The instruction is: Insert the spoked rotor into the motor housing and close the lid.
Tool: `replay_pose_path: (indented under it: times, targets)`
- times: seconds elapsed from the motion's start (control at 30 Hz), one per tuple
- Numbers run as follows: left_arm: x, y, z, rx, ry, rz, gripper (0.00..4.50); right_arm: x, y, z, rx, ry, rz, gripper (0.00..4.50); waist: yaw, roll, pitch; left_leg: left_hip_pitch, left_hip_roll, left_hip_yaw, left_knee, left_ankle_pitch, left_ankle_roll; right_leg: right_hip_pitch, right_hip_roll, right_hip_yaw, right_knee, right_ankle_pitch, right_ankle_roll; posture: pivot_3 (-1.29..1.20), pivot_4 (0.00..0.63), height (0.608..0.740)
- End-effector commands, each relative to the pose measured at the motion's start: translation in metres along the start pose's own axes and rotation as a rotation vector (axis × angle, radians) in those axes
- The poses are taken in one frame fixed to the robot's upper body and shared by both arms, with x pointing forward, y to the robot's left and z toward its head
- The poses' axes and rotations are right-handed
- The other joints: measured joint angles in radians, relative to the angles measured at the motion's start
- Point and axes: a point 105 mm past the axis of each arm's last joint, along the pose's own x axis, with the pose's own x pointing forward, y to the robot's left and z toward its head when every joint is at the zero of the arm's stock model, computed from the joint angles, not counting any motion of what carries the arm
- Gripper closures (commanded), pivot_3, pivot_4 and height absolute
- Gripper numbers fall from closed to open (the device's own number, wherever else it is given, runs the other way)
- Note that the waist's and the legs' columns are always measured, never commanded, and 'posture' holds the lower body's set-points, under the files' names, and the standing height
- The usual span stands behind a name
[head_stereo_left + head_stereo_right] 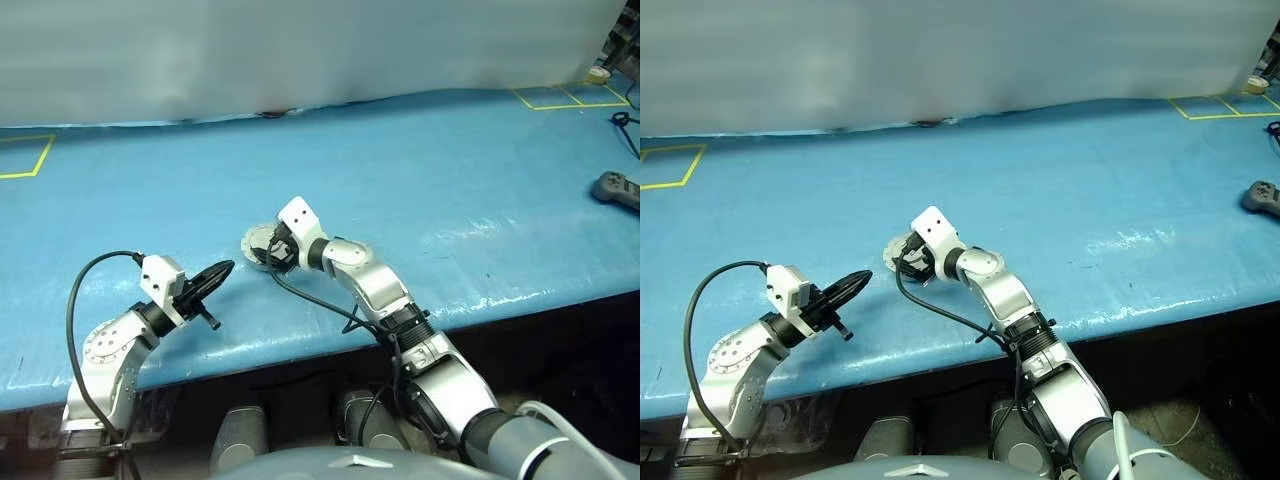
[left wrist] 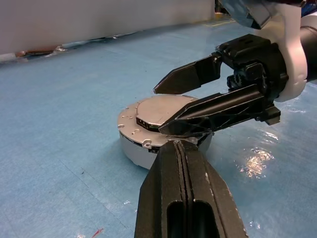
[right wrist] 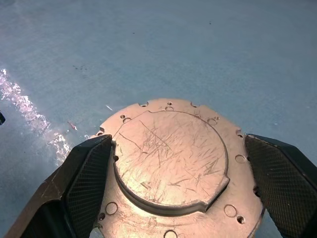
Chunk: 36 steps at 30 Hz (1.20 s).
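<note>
The right arm is seen reaching from the lower right of the frame toward its centre, elbow bent, its tool (image 3: 181, 191) spread wide with one black finger (image 3: 89, 186) at either side. At lower left, the left arm is held low and bent, its tool (image 1: 212, 274) pressed shut, tips pointed level toward the centre of the frame.

You have one motor housing (image 2: 133, 148) with one lid (image 3: 171, 161) shut on it between the right pincer's fingers, two pincers, and one grey handheld controller (image 1: 616, 189) well away.
</note>
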Motion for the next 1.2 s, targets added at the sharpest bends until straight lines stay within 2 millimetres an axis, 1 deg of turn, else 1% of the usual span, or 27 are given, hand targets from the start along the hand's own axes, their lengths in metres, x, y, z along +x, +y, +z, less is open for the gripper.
replay_pose_path:
  times: [0.03,0.27,0.37,0.43,0.47,1.03,1.2]
  targets:
    - [0.0011,-0.0026,0.0128,0.022,-0.043,-0.006,4.50,0.0005,-0.0032,0.0101,-0.008,-0.035,0.006,0.02,0.000,0.000,0.000,0.000,0.000,0.000,0.000,0.000,0.000,0.000,0.000,0.000,0.000,0.000,0.000,0.00,0.150,0.740]
    - [0.0021,-0.0026,0.0130,0.022,-0.045,-0.005,4.50,0.0043,0.0027,0.0093,0.005,-0.034,0.034,0.02,-0.002,0.000,0.000,0.001,0.000,0.000,-0.001,0.000,0.000,0.000,0.000,0.000,0.000,0.000,-0.001,0.00,0.150,0.740]
    - [0.0018,-0.0027,0.0128,0.022,-0.043,-0.005,4.50,0.0044,0.0037,0.0092,0.008,-0.038,0.039,0.65,-0.002,0.000,0.000,0.001,0.000,0.000,-0.002,0.000,0.000,0.000,0.000,0.000,0.000,-0.001,-0.001,0.00,0.150,0.740]
    - [0.0015,-0.0025,0.0125,0.022,-0.042,-0.005,4.50,0.0039,0.0043,0.0087,0.010,-0.039,0.042,1.27,-0.002,0.000,0.000,0.001,0.000,0.000,-0.002,0.000,0.000,0.000,0.000,0.000,0.000,-0.001,-0.001,0.00,0.150,0.740]
    - [0.0014,-0.0025,0.0123,0.021,-0.040,-0.005,4.50,0.0035,0.0043,0.0086,0.009,-0.040,0.043,1.35,-0.002,0.000,0.000,0.001,0.000,0.000,-0.003,0.000,0.000,0.000,0.000,0.000,0.000,-0.001,-0.001,0.00,0.150,0.740]
    - [0.0041,-0.0038,0.0100,0.013,-0.029,-0.023,4.50,-0.0016,0.0005,0.0178,-0.062,-0.038,0.060,1.35,-0.001,0.000,0.000,0.001,0.000,0.000,-0.007,0.000,0.000,-0.001,0.000,0.000,-0.003,-0.001,-0.001,0.00,0.150,0.740]
    - [0.0034,-0.0042,0.0086,0.015,-0.023,-0.022,4.50,-0.0021,0.0013,0.0156,-0.081,-0.017,0.081,1.35,-0.001,0.000,0.000,0.001,0.000,0.000,-0.010,0.000,0.000,-0.001,0.000,0.000,-0.007,0.000,0.001,0.00,0.150,0.740]
